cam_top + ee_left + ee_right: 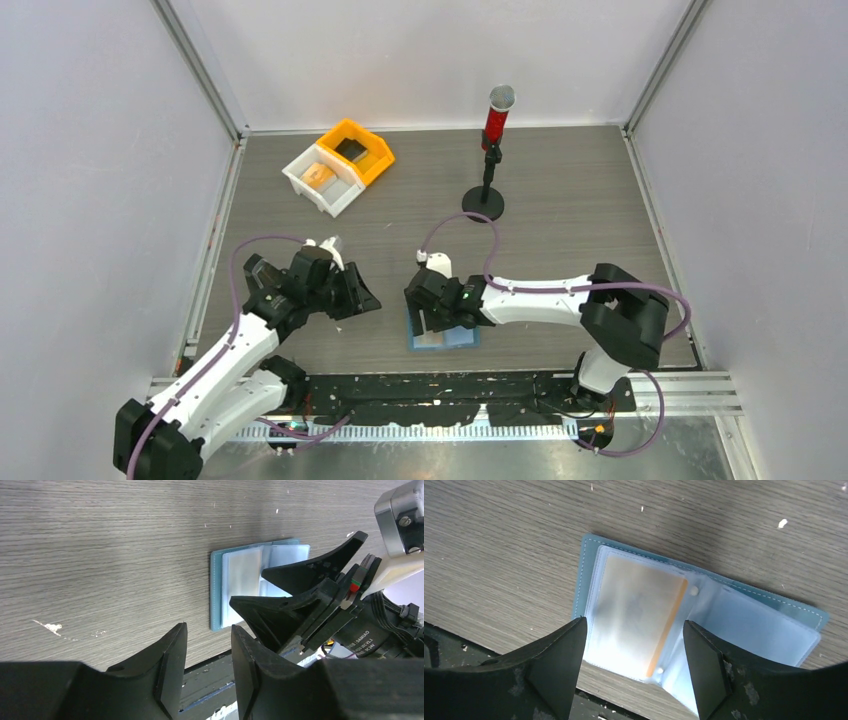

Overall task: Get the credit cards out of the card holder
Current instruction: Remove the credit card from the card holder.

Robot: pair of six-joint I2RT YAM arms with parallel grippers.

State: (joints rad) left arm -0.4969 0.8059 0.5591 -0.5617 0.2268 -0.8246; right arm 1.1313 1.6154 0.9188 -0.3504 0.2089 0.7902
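Observation:
The light-blue card holder (589,547) lies open and flat on the table near the front edge. It also shows in the top view (462,338) and the left wrist view (216,590). Its clear left sleeve holds a pale card with an orange edge (639,605). My right gripper (634,625) is open just above it, its jaws astride that left sleeve (432,322). My left gripper (208,630) is open and empty, hovering to the left of the holder (358,296). A dark card (350,148) and an orange-tan card (318,175) lie in the bins.
An orange bin (375,152) and a white bin (305,182) stand together at the back left. A black stand with a red cylinder (490,160) is at the back centre. The black front rail (440,390) runs just below the holder.

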